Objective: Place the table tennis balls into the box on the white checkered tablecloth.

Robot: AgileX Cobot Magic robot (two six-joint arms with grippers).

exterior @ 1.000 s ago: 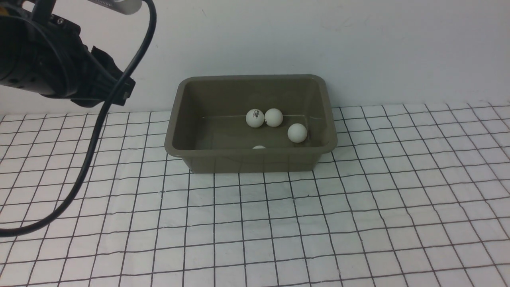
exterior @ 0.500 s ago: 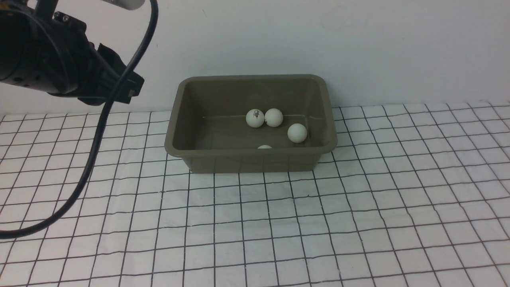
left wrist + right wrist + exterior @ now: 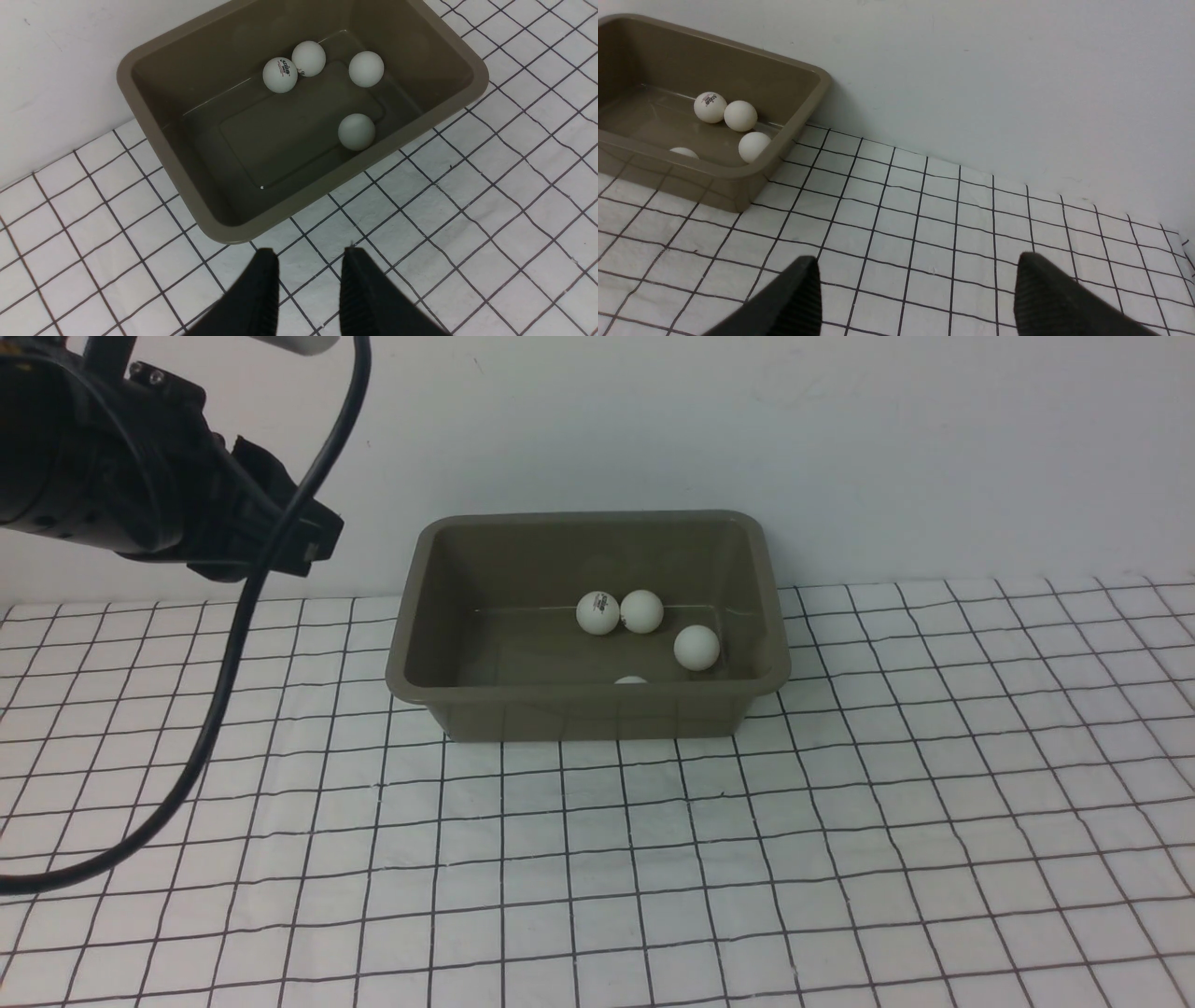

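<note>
The olive-grey box (image 3: 588,714) stands on the white checkered tablecloth (image 3: 653,859) against the back wall. Four white table tennis balls lie inside it: a logo ball (image 3: 597,612) touching a second (image 3: 641,610), a third (image 3: 696,647) to the right, and a fourth (image 3: 631,679) half hidden behind the front wall. The left wrist view shows all of them in the box (image 3: 191,154), with the fourth ball (image 3: 356,132) near the front wall. My left gripper (image 3: 308,254) is mostly closed and empty, raised left of the box. My right gripper (image 3: 917,266) is wide open and empty, right of the box (image 3: 691,182).
My left arm (image 3: 140,476) hangs at the upper left with a black cable (image 3: 224,672) looping down over the cloth. A white wall (image 3: 840,448) stands right behind the box. The cloth's right edge (image 3: 1181,242) shows in the right wrist view.
The half-hidden ball by the front wall has rolled a little to the right. My left arm has shifted slightly right.
</note>
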